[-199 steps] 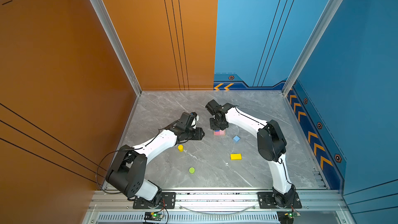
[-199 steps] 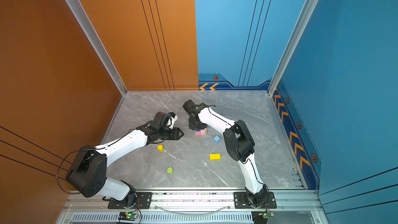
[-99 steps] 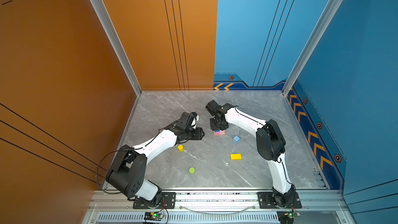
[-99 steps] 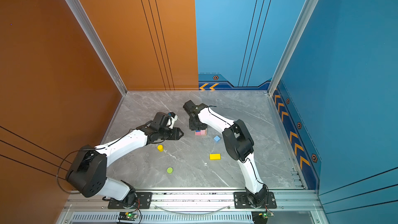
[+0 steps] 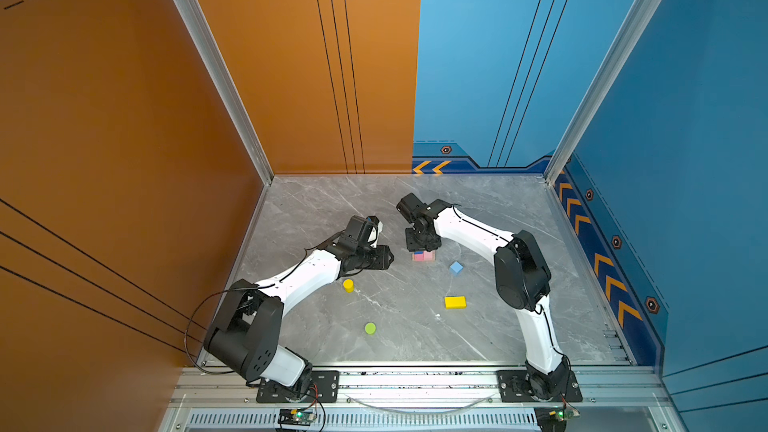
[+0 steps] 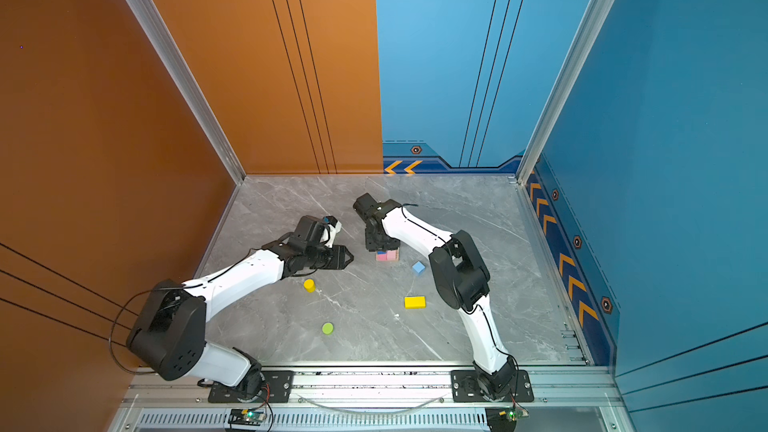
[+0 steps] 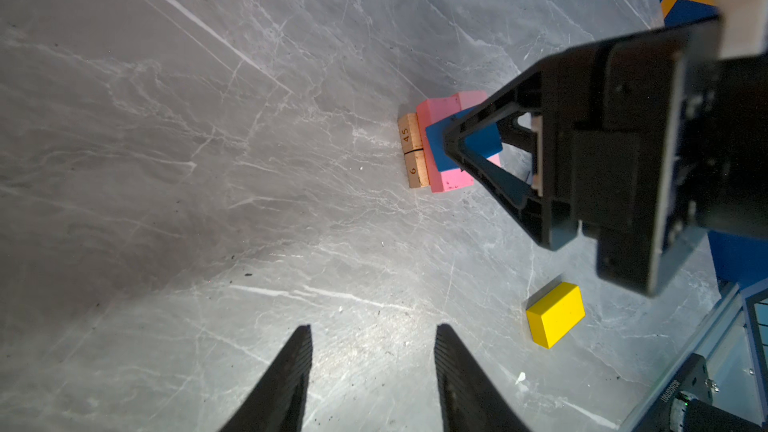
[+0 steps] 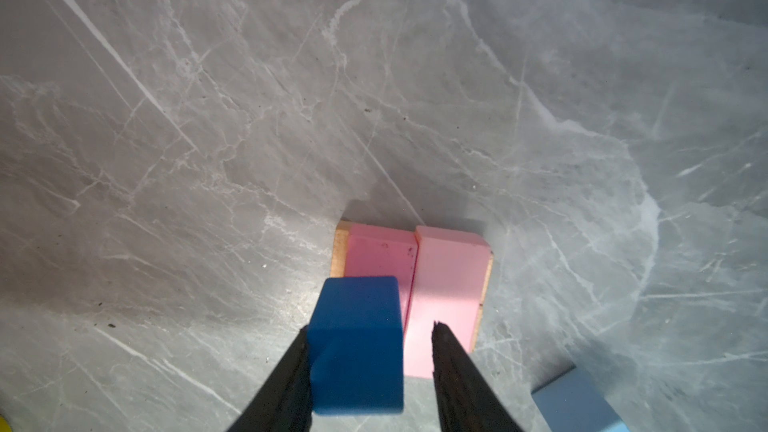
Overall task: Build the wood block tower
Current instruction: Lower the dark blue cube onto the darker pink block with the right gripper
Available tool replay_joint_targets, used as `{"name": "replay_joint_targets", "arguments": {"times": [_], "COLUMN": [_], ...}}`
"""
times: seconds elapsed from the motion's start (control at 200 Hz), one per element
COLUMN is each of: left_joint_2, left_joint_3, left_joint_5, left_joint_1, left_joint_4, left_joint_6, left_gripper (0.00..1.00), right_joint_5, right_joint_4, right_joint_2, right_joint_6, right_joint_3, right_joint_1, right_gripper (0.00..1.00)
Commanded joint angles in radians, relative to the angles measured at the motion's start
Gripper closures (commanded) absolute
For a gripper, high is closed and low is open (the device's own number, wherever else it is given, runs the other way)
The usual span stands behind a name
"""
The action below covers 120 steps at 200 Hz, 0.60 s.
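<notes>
The tower stands mid-floor: two tan planks [image 7: 412,151] lie lowest, two pink bars [image 8: 440,280] lie side by side on them, and a dark-blue cube [image 8: 357,338] sits on one bar. My right gripper [image 8: 370,326] straddles that cube, open; one finger touches the cube and a gap shows at the other. In both top views it [image 5: 422,248] hangs over the stack [image 6: 387,255]. My left gripper [image 7: 374,327] is open and empty, left of the stack [image 5: 390,258]. Loose on the floor are a light-blue cube [image 5: 456,268], a yellow brick [image 5: 455,302], a yellow cylinder [image 5: 348,285] and a lime-green cylinder [image 5: 370,328].
The grey marble floor [image 5: 415,347] is walled by orange panels [image 5: 124,160] on the left and blue panels [image 5: 685,201] on the right. A metal rail [image 5: 415,384] with both arm bases runs along the front edge.
The right gripper's jaws have widened round the dark-blue cube, which stays on the pink bar. Both arms have hardly moved.
</notes>
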State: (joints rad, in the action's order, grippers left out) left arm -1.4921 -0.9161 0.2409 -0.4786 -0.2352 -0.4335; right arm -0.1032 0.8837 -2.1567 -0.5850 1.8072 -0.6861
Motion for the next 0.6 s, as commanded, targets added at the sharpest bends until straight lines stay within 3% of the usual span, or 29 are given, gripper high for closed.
{"name": "replay_joint_targets", "arguments": {"times": [0.0, 0.596], "left_joint_2": [0.0, -0.003], "left_joint_3": [0.019, 0.021], "left_joint_5": [0.024, 0.026], "left_joint_1": [0.009, 0.009], "left_joint_4": [0.01, 0.009], "left_joint_6": [0.007, 0.007], "left_gripper": [0.5, 0.5], "right_joint_5": [-0.028, -0.023], "right_joint_4": [0.037, 0.037], "right_joint_2": [-0.02, -0.029], "right_joint_6": [-0.018, -0.021], "right_joint_3": [-0.002, -0.005], "right_joint_1": [0.01, 0.013], "right_gripper": [0.53, 0.53]}}
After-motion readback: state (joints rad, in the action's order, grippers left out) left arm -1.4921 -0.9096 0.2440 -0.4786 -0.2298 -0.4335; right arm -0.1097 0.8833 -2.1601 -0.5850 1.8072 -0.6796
